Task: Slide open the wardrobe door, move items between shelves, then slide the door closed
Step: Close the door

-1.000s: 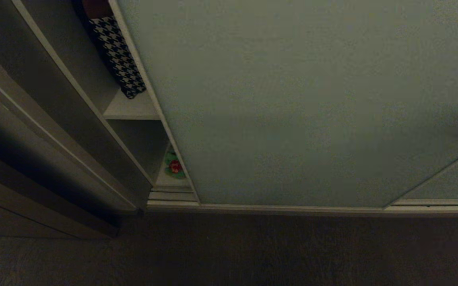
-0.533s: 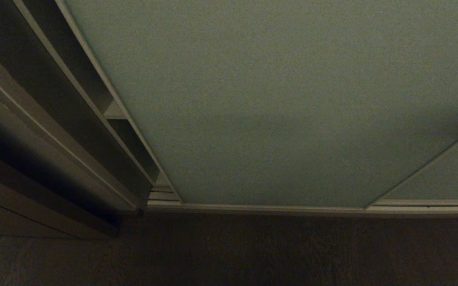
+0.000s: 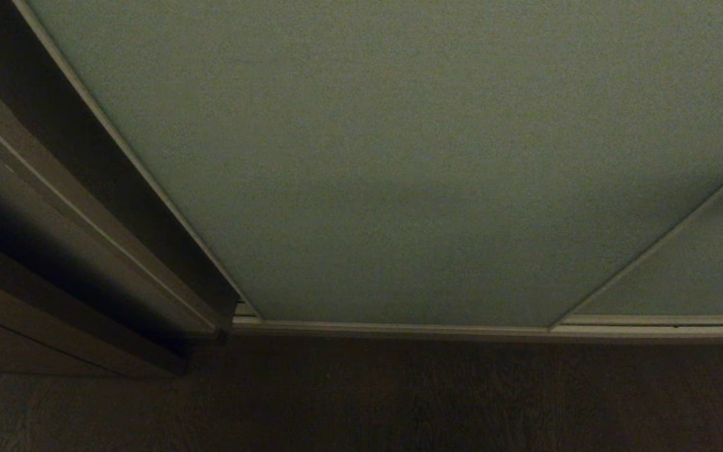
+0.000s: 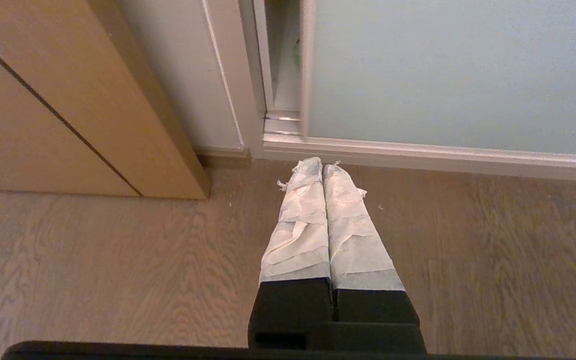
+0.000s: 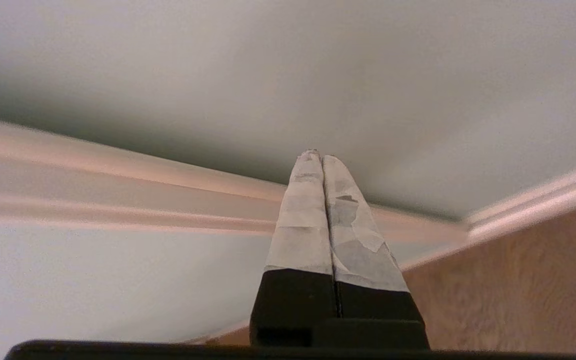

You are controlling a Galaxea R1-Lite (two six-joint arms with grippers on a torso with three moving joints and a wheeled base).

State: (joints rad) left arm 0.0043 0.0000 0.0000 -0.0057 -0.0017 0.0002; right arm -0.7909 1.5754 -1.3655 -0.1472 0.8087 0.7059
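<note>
The pale grey-green sliding wardrobe door (image 3: 399,157) fills the head view, its left edge close to the wardrobe's side wall. In the left wrist view a narrow gap stays beside the door (image 4: 443,75); a sliver of green from one of the items (image 4: 296,52) shows inside it. The shelves are hidden behind the door. My right gripper (image 5: 316,156) is shut and empty, tips pointing at the door panel (image 5: 318,65) just past its beige frame strip. My left gripper (image 4: 323,167) hangs shut and empty above the floor before the bottom track.
A second grey-green panel (image 3: 700,270) overlaps behind the door at the right. The silvery bottom track (image 3: 462,328) runs along the wooden floor (image 3: 361,402). A brown wooden door frame (image 3: 54,282) juts out at the left.
The door has slid left across the opening. The houndstooth cloth, the green frog and the shelf boards have gone out of sight behind it in the head view.
</note>
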